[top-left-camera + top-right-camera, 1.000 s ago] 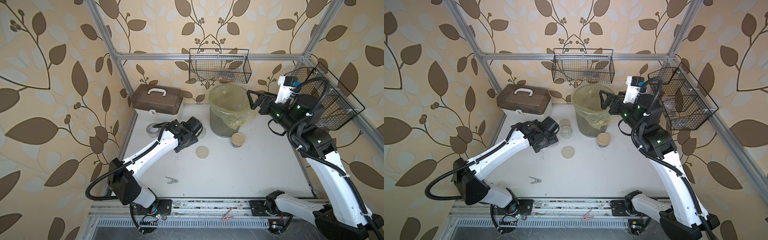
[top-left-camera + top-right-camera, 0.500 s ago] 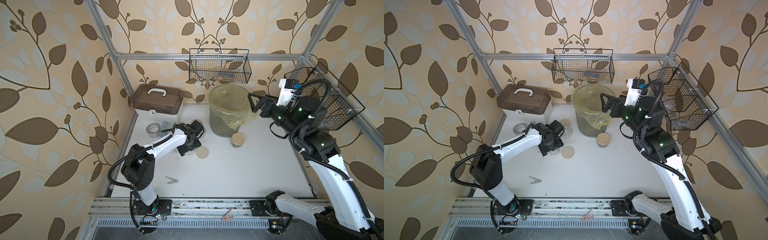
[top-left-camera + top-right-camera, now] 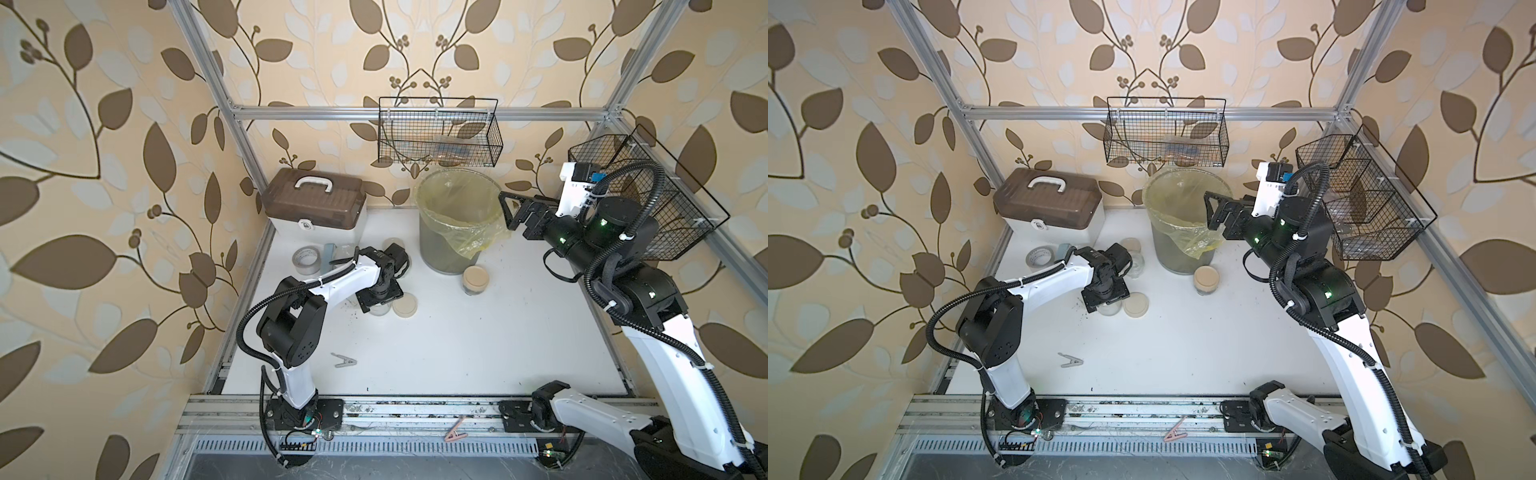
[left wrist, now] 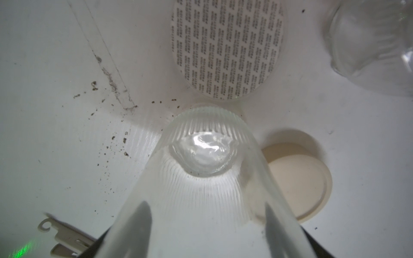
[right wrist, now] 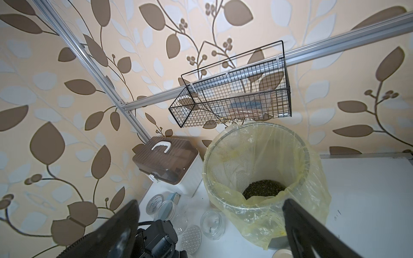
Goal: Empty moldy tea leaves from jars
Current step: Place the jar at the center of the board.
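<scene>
White-and-black arms [image 3: 345,278], black corrugated cables [image 3: 240,332], green lights [image 3: 600,223]

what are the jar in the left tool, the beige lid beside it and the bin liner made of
Jar: looks like clear glass, glossy, with fine vertical ribs and a thick bright base; clear plastic cannot be ruled out.
Beige lid: matte and smooth, likely plastic, with a moulded raised rim.
Bin liner: thin translucent yellow plastic film, crinkled and hanging in folds.

Clr ribbed glossy glass jar [image 4: 201,183]; matt beige lid [image 4: 299,178]; crinkly yel. plastic bin liner [image 5: 317,189].
</scene>
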